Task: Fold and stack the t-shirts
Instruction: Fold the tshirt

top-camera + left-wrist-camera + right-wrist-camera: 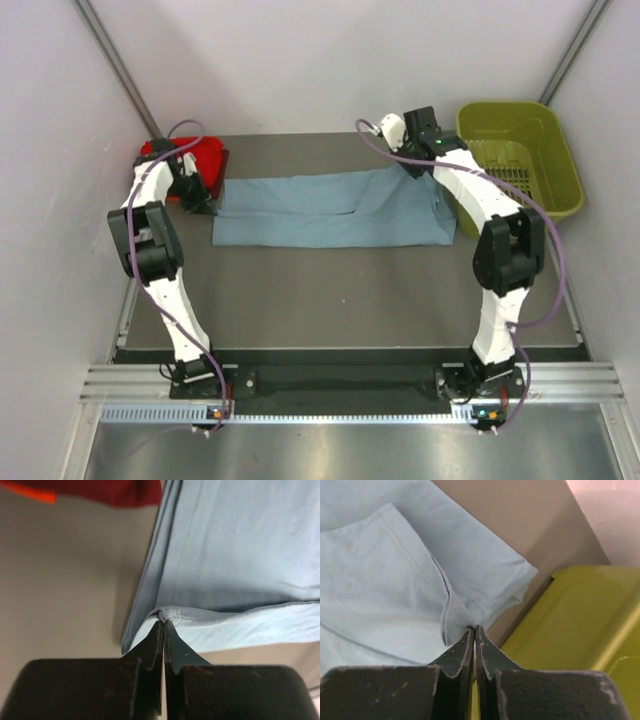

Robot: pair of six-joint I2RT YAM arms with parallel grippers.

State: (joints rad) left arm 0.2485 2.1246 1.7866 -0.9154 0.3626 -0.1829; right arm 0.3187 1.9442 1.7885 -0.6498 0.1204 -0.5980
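Observation:
A dusty grey-blue t-shirt (330, 210) lies stretched out across the back of the table, folded lengthwise. My left gripper (205, 205) is shut on its left end; the left wrist view shows the cloth (235, 555) pinched at the fingertips (164, 624). My right gripper (415, 165) is shut on the shirt's right end; the right wrist view shows a fold of cloth (395, 570) pinched at the tips (474, 628). A stack of folded red shirts (200, 158) sits at the back left corner, seen as dark red and orange cloth (100, 490) in the left wrist view.
An olive-green plastic basket (520, 160) stands at the back right, close beside my right gripper; its rim (580, 620) fills the right of the right wrist view. White walls close in the table on three sides.

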